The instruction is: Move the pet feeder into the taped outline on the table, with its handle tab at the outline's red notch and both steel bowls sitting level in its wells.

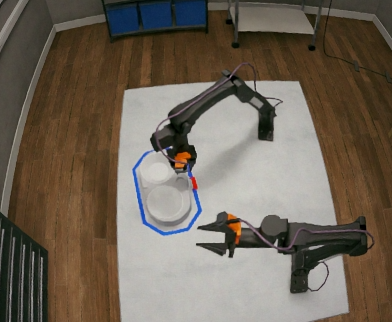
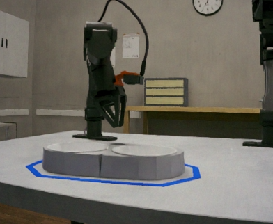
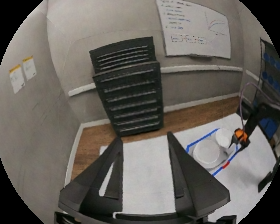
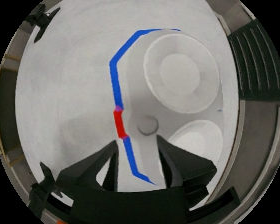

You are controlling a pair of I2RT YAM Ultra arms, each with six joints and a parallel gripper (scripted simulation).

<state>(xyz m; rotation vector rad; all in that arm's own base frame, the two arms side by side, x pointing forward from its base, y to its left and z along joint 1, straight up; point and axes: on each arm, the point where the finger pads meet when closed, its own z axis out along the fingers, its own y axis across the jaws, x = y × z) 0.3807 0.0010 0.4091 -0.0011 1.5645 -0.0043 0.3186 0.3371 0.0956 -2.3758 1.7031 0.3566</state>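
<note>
The grey pet feeder stands inside the blue taped outline. Its round handle tab lies on the side of the red notch, roughly level with it. The larger bowl and smaller bowl sit in the wells, rims looking level. My right gripper is open, empty, above the tab side. My left gripper is open and empty, beyond the outline near the larger bowl's end.
The white table carries both arm bases on the side past the red notch. The feeder's long side opposite the notch lies close to the tape, with wider gaps at both ends. A dark slatted unit stands off the table.
</note>
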